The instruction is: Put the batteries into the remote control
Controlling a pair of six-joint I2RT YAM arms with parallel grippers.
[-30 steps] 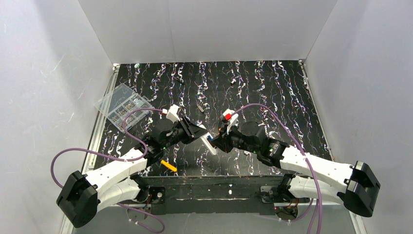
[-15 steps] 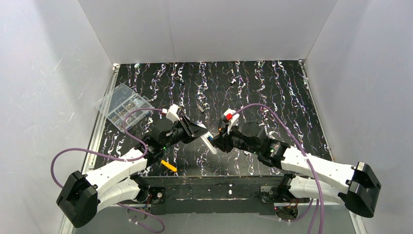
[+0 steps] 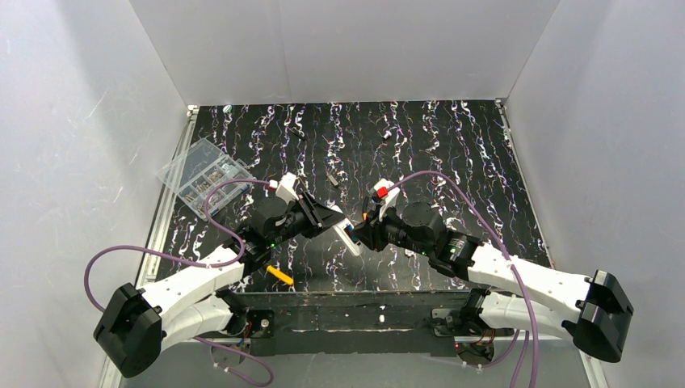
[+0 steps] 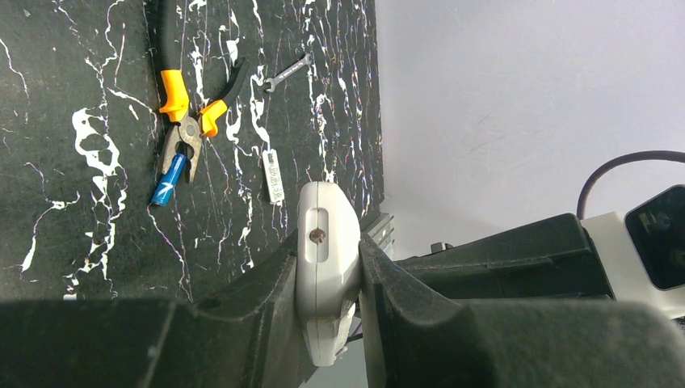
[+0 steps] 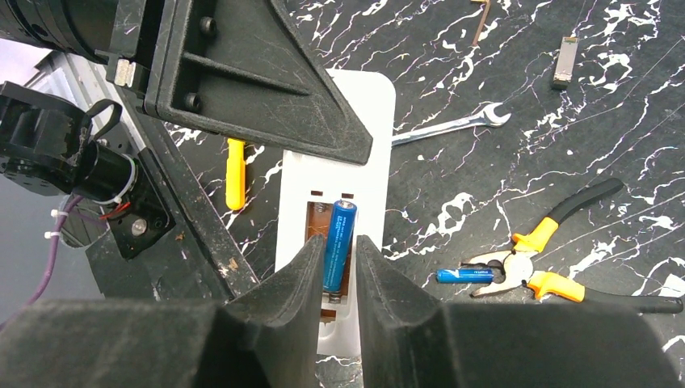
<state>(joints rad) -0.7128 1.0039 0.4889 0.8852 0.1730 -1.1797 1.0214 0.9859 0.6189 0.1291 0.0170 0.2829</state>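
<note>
- We look into a robot lab cell: plain white panels (image 3: 339, 48) close the left, far and right sides.
- Two cabled arms (image 3: 194, 279) stand bolted at the near edge.
- Pliers (image 5: 514, 263) and a spanner (image 5: 448, 128) lie on the black marbled table (image 3: 452, 145).

Overhead view of the table (image 3: 452, 153); two close wrist views, both on the remote control (image 5: 376, 210).

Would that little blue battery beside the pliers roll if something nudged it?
Probably: the battery is a smooth cylinder lying on its side on the flat table, so a sideways nudge likely rolls it. The pliers at one end might block it. It looks small, so probably light.
</note>
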